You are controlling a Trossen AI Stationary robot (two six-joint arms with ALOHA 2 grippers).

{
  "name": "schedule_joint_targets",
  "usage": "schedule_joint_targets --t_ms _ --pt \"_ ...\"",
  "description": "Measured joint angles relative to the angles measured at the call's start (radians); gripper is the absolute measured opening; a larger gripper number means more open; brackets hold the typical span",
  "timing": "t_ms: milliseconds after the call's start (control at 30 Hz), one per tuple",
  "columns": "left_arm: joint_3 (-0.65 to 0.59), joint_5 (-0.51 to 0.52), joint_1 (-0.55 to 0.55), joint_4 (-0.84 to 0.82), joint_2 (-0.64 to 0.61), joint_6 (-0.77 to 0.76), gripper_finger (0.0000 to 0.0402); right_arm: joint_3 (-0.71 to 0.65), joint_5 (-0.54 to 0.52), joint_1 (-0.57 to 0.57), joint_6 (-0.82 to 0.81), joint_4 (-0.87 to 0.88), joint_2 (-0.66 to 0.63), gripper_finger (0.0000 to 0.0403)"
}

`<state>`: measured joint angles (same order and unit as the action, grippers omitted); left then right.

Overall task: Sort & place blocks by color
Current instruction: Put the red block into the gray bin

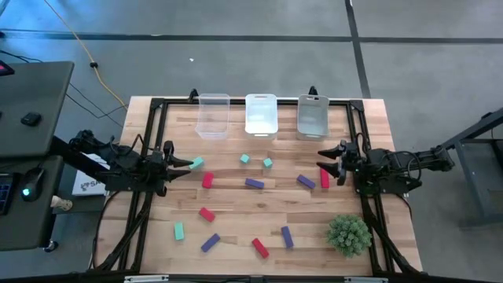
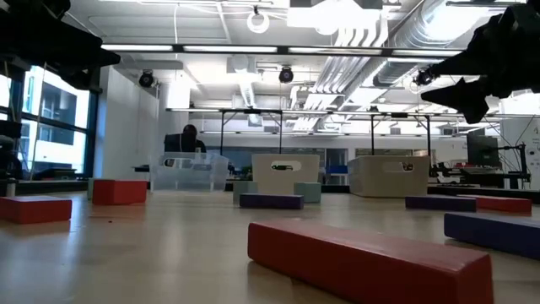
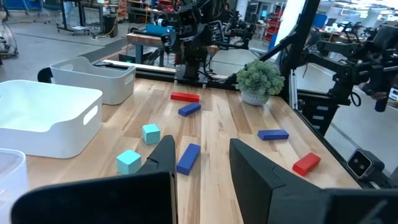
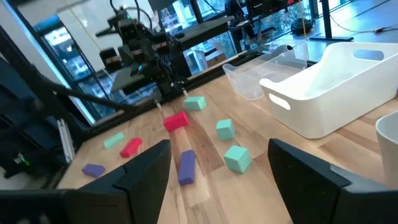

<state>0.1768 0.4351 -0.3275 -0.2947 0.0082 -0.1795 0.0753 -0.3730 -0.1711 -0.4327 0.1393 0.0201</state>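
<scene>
Teal, purple and red blocks (image 1: 254, 183) lie scattered mid-table, bins (image 1: 262, 114) empty at the far edge; left gripper (image 1: 182, 166), nearly closed, and right gripper (image 1: 324, 155), partly open, risk nudging close-set neighbours.

Bright, even overhead light; soft shadows.

Three bins (image 1: 261, 114) line the table's far edge; a plant ball (image 1: 348, 233) sits near its corner.

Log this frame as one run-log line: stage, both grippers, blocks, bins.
stage: start, nothing sorted | left gripper: nearly closed, beside teal block | right gripper: open, near red block | blocks: scattered on table | bins: hold no blocks
</scene>
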Motion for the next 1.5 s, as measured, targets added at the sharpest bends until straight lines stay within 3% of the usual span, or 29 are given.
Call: schedule_joint_targets --t_ms 333,633,833,1000,1133,1367,1500 --pt "0.0 0.008 0.0 0.0 0.0 0.0 0.0071 0.0 -0.022 0.0 -0.066 -0.251 0.0 0.0259" --pt "0.0 0.038 0.0 0.0 0.0 0.0 0.0071 0.0 -0.209 0.0 -0.055 -0.527 0.0 0.0259" --pt "0.0 0.082 0.0 0.001 0.0 0.0 0.0071 0.082 -0.275 0.0 0.036 -0.536 0.0 0.0259" --pt "0.0 0.085 0.0 0.005 0.0 0.0 0.0071 0.221 -0.313 0.0 0.153 -0.423 0.009 0.0259" --pt "0.0 0.085 0.0 0.014 0.0 0.0 0.0071 0.36 -0.379 0.0 0.124 -0.206 0.06 0.0259" --pt "0.0 0.106 0.0 0.037 0.0 0.0 0.0071 0.579 -0.426 0.0 -0.288 0.295 0.227 0.0259" --pt "0.0 0.131 0.0 0.066 0.0 0.0 0.0071 0.644 -0.331 0.0 -0.564 0.514 0.342 0.0259"
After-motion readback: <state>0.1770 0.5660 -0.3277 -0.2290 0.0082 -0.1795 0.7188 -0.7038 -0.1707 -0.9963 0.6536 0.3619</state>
